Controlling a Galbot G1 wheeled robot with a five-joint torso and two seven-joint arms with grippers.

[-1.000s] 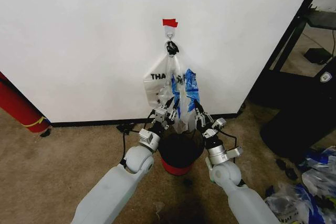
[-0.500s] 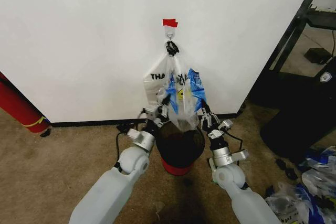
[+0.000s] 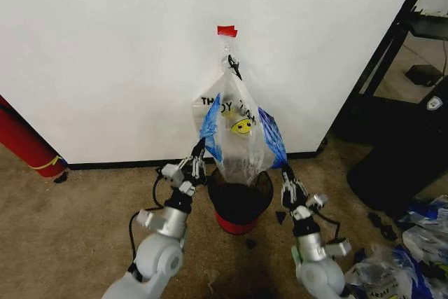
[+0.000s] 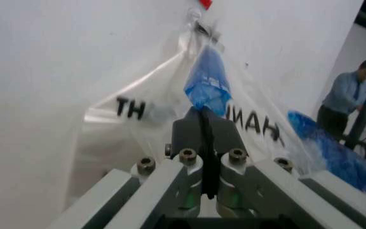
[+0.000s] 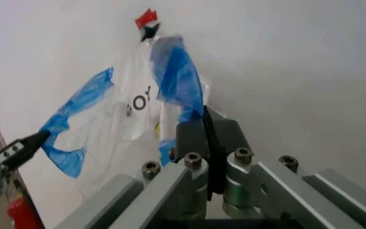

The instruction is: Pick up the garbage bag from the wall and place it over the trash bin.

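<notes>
Thin clear plastic makes up the bag (image 3: 241, 141), printed with a yellow smiley and edged by two blue handle strips. It hangs against the white wall (image 3: 105, 54), its top caught on a small hook (image 3: 227, 48) under a red tape mark (image 3: 226, 31), and its lower end droops just above the black mesh bin (image 3: 240, 201) on the floor. The bag also has "THANK YOU" printed on it.

The left gripper (image 3: 199, 153) has its fingers closed on the left blue strip; the right gripper (image 3: 287, 175) is closed on the right blue strip. Between them the bag's mouth is drawn wide (the wrist views show each strip pinched flat between the jaws).

Judging by its look, the film is very light, limp and slippery, and it would likely tear under a hard tug. The doubled blue strips look like the strongest place to hold.
</notes>
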